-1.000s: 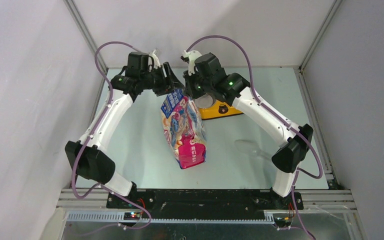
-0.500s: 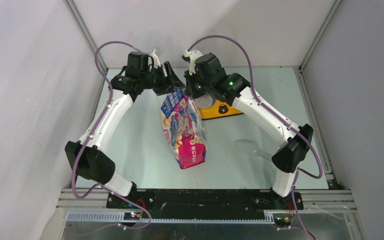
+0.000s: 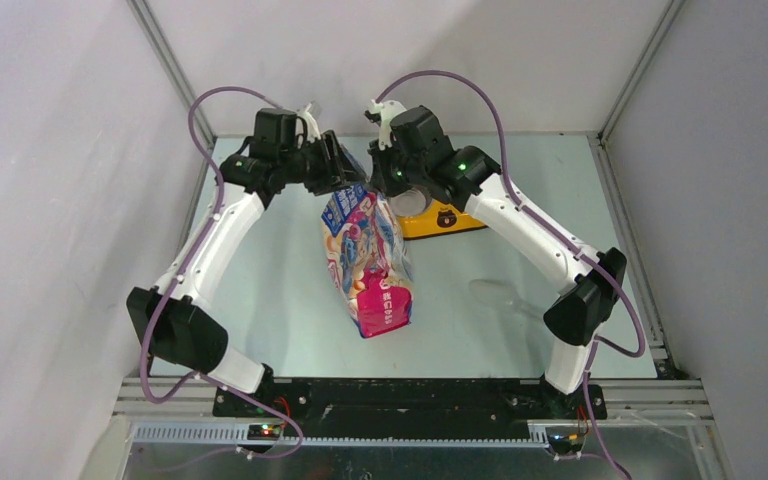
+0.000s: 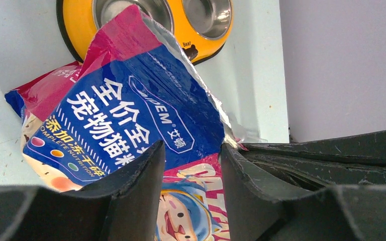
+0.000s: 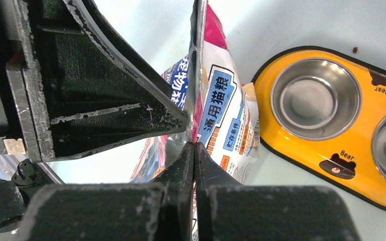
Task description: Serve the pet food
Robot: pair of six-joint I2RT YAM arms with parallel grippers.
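Observation:
The pink-and-blue cat food bag (image 3: 370, 262) hangs upright over the middle of the table, its bottom near the surface. My right gripper (image 3: 384, 192) is shut on the bag's top edge; in the right wrist view the jaws (image 5: 194, 146) pinch the thin foil edge of the bag (image 5: 222, 108). My left gripper (image 3: 344, 176) is open beside the bag's other top corner; in the left wrist view the bag (image 4: 125, 103) shows between and beyond its spread jaws (image 4: 192, 149). The kibble is hidden inside the bag. One small brown speck (image 5: 355, 49) lies beside the bowl.
The yellow double bowl (image 3: 430, 229) with empty steel cups stands behind and right of the bag, also in the left wrist view (image 4: 206, 42) and the right wrist view (image 5: 306, 148). A clear scoop (image 3: 500, 295) lies on the table at right. Walls enclose the table.
My left gripper has closed partway beside the bag's top corner. The right gripper and the bag have not moved.

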